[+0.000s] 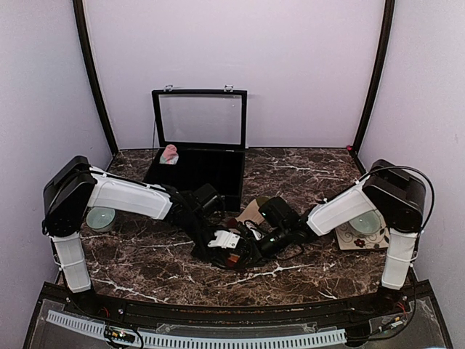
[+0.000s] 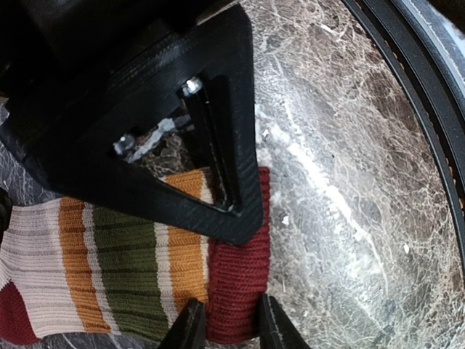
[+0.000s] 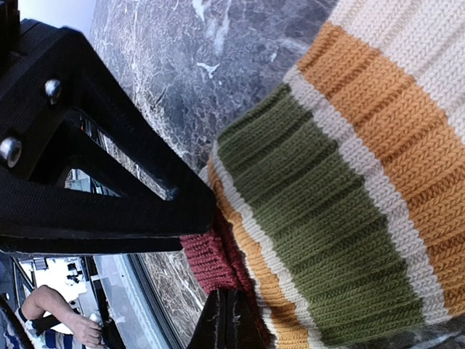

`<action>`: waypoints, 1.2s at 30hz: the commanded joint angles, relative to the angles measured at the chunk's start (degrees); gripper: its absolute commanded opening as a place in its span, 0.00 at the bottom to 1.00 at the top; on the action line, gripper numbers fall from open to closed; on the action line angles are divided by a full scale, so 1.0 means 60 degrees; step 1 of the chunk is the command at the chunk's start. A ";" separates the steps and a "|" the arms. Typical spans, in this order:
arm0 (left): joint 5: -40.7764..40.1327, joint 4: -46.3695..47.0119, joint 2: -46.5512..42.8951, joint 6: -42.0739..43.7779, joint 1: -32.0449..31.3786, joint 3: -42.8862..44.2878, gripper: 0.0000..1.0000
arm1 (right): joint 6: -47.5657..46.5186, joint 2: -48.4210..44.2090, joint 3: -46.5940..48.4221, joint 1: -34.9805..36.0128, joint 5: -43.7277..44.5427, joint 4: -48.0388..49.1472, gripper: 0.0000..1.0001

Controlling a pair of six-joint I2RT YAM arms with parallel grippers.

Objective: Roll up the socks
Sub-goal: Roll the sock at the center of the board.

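The marbled surface (image 1: 145, 265) carried a black case (image 1: 207, 174) with its glass lid stood open at the back. A pink sock (image 1: 169, 154) lay bundled in the case's far left corner. From the near edge the left arm (image 1: 131, 196) and right arm (image 1: 341, 207) both reached inward and met low over the middle of the surface.

Under them lay the tan sock (image 2: 109, 269), flat on the surface, with orange and olive stripes and a maroon cuff (image 2: 236, 283). The left end effector (image 2: 231, 329) stood over the cuff end. Its fingers (image 2: 190, 331) were drawn in on either side of the cuff, and the fabric filled the gap between them, but it was still part open, not yet pinching the cuff. The right end effector (image 3: 229, 320) had its tips pressed together right at the sock's edge, beside the maroon knit. Whether a fold of fabric was caught in it could not be told.

By the look of it, the pink sock was done and the tan one was at the start of its roll, with the left fingers still open around the cuff. The next move would call for pinching the cuff and turning it over onto the striped leg. The other end would have to be held taut and low so the soft knit wound tight instead of sliding.
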 commanded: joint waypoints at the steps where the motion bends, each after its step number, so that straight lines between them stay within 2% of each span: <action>1: -0.0058 0.0021 0.0015 0.0037 -0.0070 -0.0189 0.25 | 0.0149 0.0414 -0.0107 -0.0111 0.0822 -0.1164 0.00; 4: -0.0007 -0.0030 -0.0095 -0.0144 -0.0070 -0.0209 0.24 | 0.0259 0.0385 -0.0163 -0.0124 0.0790 -0.1077 0.00; 8: 0.0297 -0.0493 -0.0568 -0.0361 -0.0097 -0.0202 0.39 | 0.0324 0.0321 -0.0278 -0.0142 0.0759 -0.1015 0.00; 14: 0.0528 -0.0883 -0.1000 -0.0311 -0.0290 -0.0217 0.44 | 0.0272 0.0280 -0.0283 -0.0142 0.0764 -0.1118 0.00; 36: -0.0497 0.0105 -0.0002 -0.0268 -0.0438 -0.0371 0.30 | 0.0420 0.0114 -0.0494 -0.0142 0.0668 -0.0835 0.00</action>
